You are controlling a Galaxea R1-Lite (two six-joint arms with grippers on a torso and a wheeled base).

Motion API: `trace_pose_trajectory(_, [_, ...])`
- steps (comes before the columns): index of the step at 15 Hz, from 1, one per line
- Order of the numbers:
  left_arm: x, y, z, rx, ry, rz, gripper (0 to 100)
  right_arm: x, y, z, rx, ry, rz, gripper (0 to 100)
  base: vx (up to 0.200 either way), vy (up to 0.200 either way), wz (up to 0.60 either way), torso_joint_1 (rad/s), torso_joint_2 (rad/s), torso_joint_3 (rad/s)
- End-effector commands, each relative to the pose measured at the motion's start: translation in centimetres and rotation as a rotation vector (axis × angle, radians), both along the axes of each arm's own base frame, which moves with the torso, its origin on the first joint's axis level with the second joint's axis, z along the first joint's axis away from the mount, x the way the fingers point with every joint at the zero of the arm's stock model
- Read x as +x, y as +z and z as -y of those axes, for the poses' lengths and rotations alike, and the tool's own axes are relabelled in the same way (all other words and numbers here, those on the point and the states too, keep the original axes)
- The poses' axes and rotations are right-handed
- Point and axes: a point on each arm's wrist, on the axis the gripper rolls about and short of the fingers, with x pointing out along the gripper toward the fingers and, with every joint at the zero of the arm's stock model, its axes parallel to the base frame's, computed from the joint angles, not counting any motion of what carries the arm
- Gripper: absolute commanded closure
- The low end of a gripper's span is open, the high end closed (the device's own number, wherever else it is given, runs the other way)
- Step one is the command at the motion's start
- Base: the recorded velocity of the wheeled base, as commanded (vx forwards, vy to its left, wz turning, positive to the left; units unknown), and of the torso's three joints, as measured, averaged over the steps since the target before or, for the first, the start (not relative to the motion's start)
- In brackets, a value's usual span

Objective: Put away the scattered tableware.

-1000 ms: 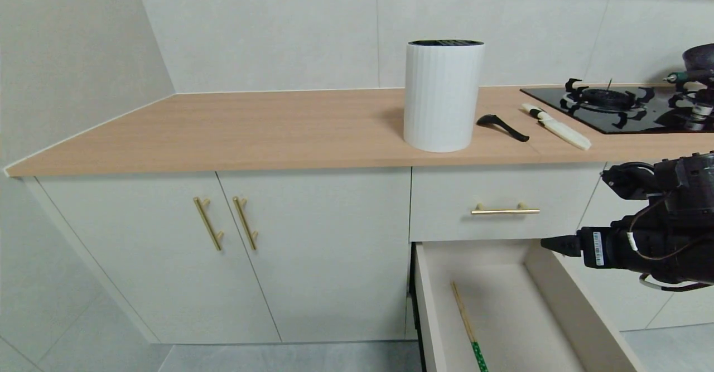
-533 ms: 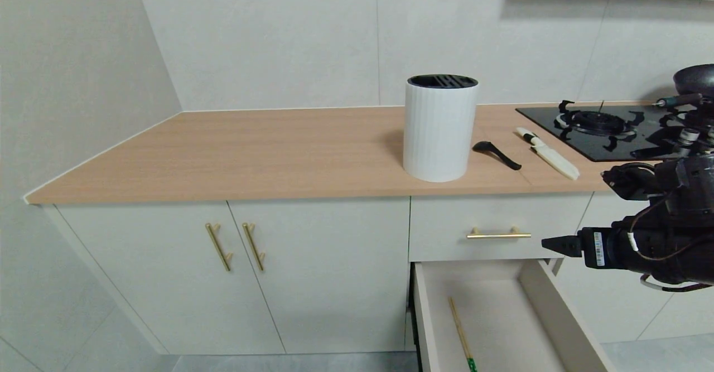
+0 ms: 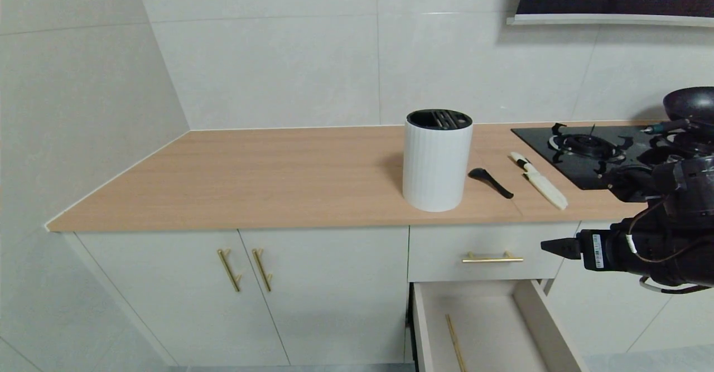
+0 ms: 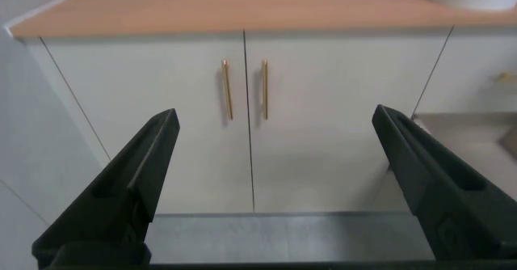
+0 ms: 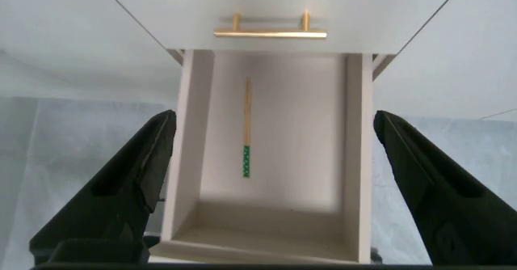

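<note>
Right claw (image 5: 273, 120) spread, facing open drawer (image 3: 544, 327) — chopstick (image 3: 454, 341) inside, near end cut off

- The right arm (image 3: 664, 244) shows at the right edge of the head view, low, with its forearm about level and loose cables (image 3: 641, 232) looped along it.
- The right gripper (image 3: 558, 247) points toward the robot's left; seen edge-on in the head view, it tapers to a dark tip.
- In the right wrist view its two black fingers (image 5: 129, 189) are spread wide, with nothing gripped between them.
- The left gripper (image 4: 275, 112) is likewise spread wide, black fingers (image 4: 129, 189) far apart and gripping nothing.
</note>
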Motion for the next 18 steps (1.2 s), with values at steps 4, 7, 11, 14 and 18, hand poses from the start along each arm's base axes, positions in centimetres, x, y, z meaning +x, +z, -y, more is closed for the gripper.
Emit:
trace_pose_trajectory(4, [0.0,0.0,0.0,0.0,0.0,-0.002,0,0.1,-0.5,-0.6,-0.003,0.023,-0.019,0,0.0,0.0,0.0,0.174,-0.38,-0.216])
trace_pose_trajectory(7, [0.0,0.0,0.0,0.0,0.0,0.0,0,0.3,-2.0,-1.6,-0.02,0.054,-0.061,0,0.0,0.0,0.0,0.015,-0.03,-0.019])
trace_pose_trajectory(11, [0.0,0.0,0.0,0.0,0.001,0.0,0,3.2,-2.5,-2.0,0.015,0.047,0.057,0,0.0,0.0,0.0,0.0,0.0,0.0])
trace_pose_trajectory(14, [0.0,0.0,0.0,0.0,0.001,0.0,0,8.8,-2.8,-1.5,0.004,0.053,0.145,0,0.0,0.0,0.0,0.0,0.0,0.0])
trace_pose_trajectory(18, [0.0,0.0,0.0,0.0,0.0,0.0,0,16.4,-4.2,1.5,-0.027,0.144,0.211,0,0.0,0.0,0.0,0.0,0.0,0.0])
